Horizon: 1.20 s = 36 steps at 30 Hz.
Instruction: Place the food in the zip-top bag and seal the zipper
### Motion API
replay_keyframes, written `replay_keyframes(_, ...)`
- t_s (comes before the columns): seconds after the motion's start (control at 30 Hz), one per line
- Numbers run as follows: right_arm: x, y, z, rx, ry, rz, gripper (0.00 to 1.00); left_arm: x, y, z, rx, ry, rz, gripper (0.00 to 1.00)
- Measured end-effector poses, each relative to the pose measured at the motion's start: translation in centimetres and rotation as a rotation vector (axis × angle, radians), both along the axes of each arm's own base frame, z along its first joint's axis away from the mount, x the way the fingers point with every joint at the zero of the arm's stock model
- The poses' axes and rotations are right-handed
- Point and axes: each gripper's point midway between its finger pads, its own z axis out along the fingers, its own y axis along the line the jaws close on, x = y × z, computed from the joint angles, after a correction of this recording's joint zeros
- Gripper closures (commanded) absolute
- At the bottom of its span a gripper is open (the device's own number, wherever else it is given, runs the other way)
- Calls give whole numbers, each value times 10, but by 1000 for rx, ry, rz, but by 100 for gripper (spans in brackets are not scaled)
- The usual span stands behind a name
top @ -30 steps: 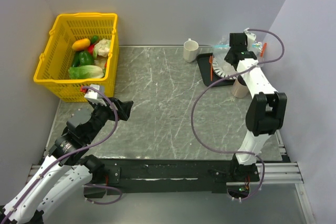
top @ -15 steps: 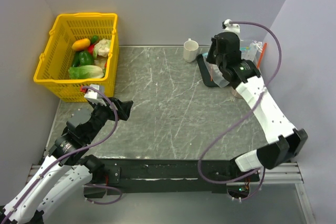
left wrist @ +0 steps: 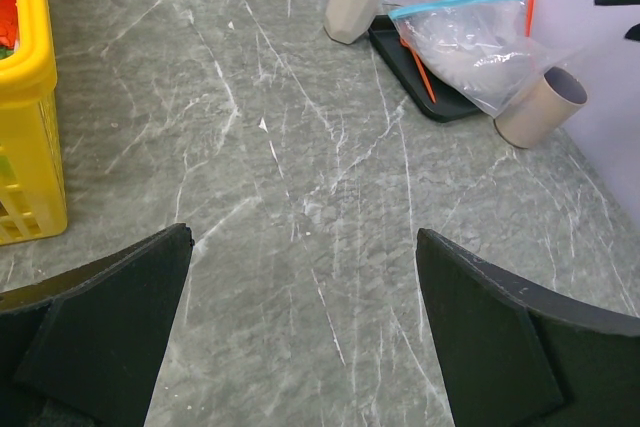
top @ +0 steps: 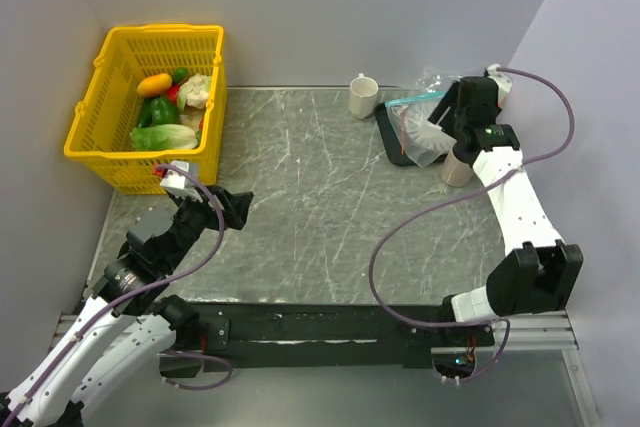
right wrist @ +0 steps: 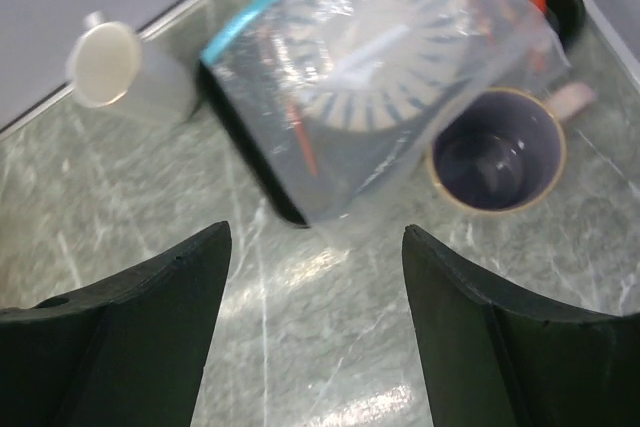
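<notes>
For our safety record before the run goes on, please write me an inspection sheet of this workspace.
Surface: grey veined table.
Job's things: zip-top bag draped over a black tray; whether the zipper is sealed cannot be told; vegetables in the yellow basket.
Clutter: white mug, beige cup, orange-red stick.
Grippers: left gripper open, empty; right gripper open, facing the bag.
Cables: purple cables loop off each arm.
Surroundings: pale walls; nothing else seen.
</notes>
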Motion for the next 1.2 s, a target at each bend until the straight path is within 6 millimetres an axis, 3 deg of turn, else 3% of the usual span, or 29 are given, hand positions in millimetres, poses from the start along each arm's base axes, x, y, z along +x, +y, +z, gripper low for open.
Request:
replay_keyframes(0.13, 16, -20, -23, 93, 24, -48, 23, 0, 0, 0, 0, 0, 0, 1)
replay_keyframes(0.33, 42, -39, -77, 213, 110, -107, 23, 0, 0, 0, 1, 0, 1, 1)
replay_keyframes(0.53, 56, -40, -107, 261, 161, -131, 25, 0, 0, 0, 1, 0, 1, 1)
replay_keyframes(0.6, 60, -39, -110, 269, 156, -134, 35, 0, 0, 0, 1, 0, 2, 1)
replay_keyframes(0.63, 61, -39, -112, 273, 157, -137, 45, 0, 0, 0, 1, 0, 2, 1)
replay_keyframes(0.67, 63, -39, -114, 276, 158, -140, 66, 0, 0, 0, 1, 0, 2, 1)
replay_keyframes(0.77, 66, -38, -119, 283, 160, -137, 100, 0, 0, 0, 2, 1, 3, 1)
replay_keyframes(1.0, 71, -33, -107, 274, 119, -110, 100, 2, 0, -2, 8, 7, 3, 1)
replay_keyframes(1.07, 68, -29, -94, 255, 97, -94, 100, 2, 0, -3, 10, 9, 4, 1)
replay_keyframes(1.2, 57, -6, -43, 224, 4, -18, 100, 3, 0, -4, 12, 12, 6, 1)
